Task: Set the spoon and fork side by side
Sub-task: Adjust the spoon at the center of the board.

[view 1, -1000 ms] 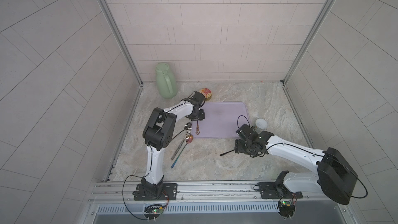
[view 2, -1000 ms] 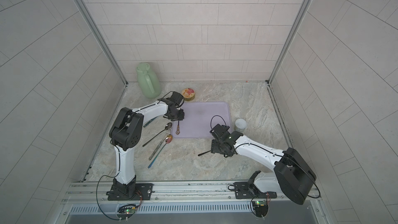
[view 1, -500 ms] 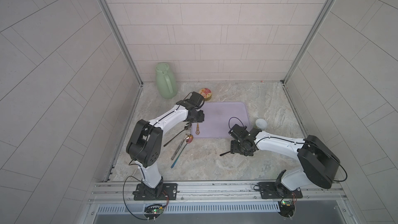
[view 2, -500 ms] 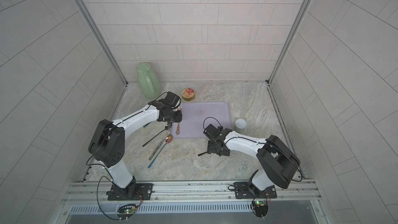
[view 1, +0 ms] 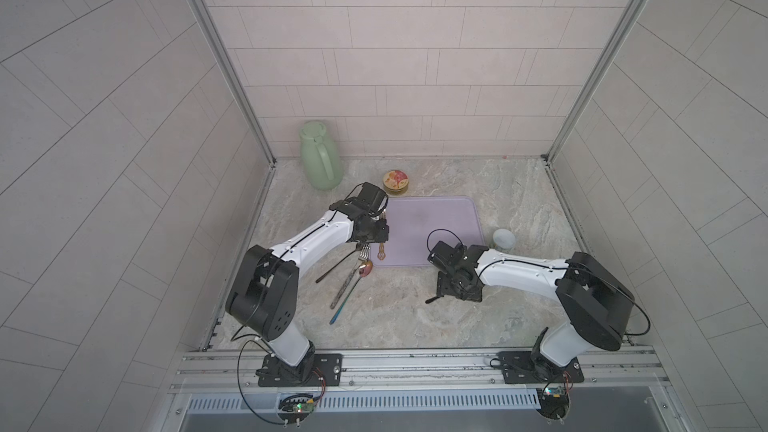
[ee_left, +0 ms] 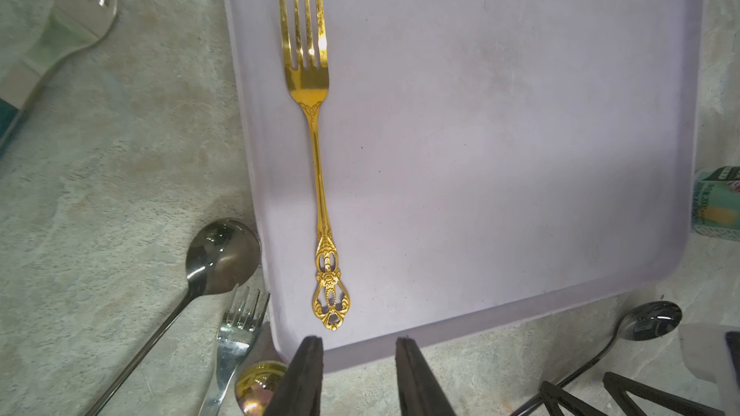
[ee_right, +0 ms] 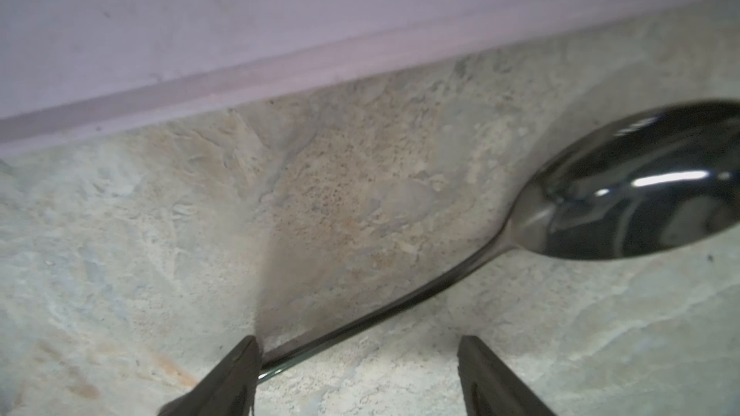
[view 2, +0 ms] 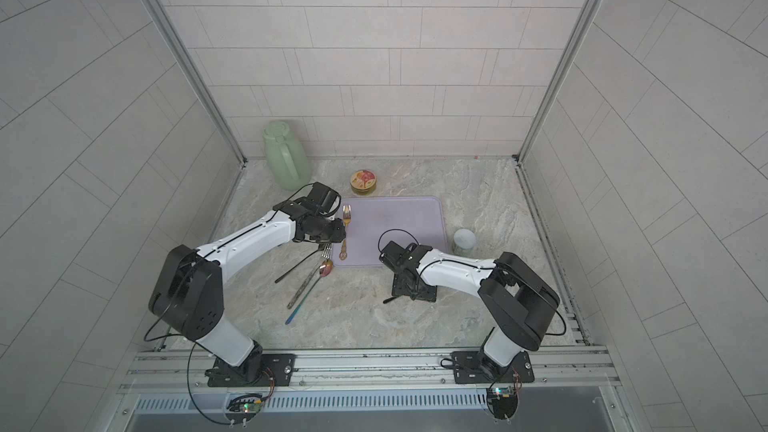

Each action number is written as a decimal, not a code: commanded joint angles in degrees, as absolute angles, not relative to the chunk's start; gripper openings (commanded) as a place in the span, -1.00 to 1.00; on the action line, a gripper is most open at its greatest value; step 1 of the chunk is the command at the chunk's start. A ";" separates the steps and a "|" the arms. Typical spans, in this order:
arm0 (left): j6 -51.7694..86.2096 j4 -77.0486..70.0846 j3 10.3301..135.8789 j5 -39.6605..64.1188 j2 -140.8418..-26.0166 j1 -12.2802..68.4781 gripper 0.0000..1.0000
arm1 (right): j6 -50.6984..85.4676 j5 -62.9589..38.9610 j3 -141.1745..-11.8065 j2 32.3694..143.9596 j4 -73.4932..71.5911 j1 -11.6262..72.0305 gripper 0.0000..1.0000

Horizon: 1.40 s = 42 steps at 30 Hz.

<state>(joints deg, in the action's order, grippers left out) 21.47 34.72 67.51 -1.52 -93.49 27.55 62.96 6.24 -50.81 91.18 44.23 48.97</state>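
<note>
A gold fork lies flat along the left edge of the purple mat, also seen in a top view. My left gripper hangs open just past the fork's ornate handle end, holding nothing. A dark spoon rests on the marble in front of the mat's front edge. My right gripper stands wide open low over the spoon's handle, which runs beside one finger. From above, only the spoon's handle tip shows from under the right gripper.
Left of the mat lie loose cutlery: a round dark spoon, a silver fork and an iridescent spoon with a blue handle. A green pitcher and a tin stand at the back. A small can is right of the mat.
My right gripper has slid left along the spoon's handle and its jaws have spread wider. The left gripper has drifted slightly toward the front. Fork and spoon have not moved.
</note>
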 commanded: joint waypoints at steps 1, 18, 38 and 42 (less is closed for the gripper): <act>21.80 33.97 66.65 0.94 -91.56 28.38 -0.33 | 66.33 9.71 -52.17 90.79 47.47 49.18 0.63; 21.52 33.37 65.04 0.00 -87.67 30.12 -0.33 | 73.26 8.19 -35.18 80.27 46.08 55.44 -0.09; 20.93 31.68 63.80 -0.03 -88.41 30.15 -0.34 | 64.18 11.61 -35.29 73.24 49.38 48.96 0.03; 20.84 31.68 63.76 -0.18 -88.25 30.14 -0.34 | 62.05 10.79 -37.62 73.36 48.43 49.03 0.03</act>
<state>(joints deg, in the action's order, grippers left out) 21.43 31.77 64.53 -0.58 -88.64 29.93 64.77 11.11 -35.66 73.52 48.49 49.10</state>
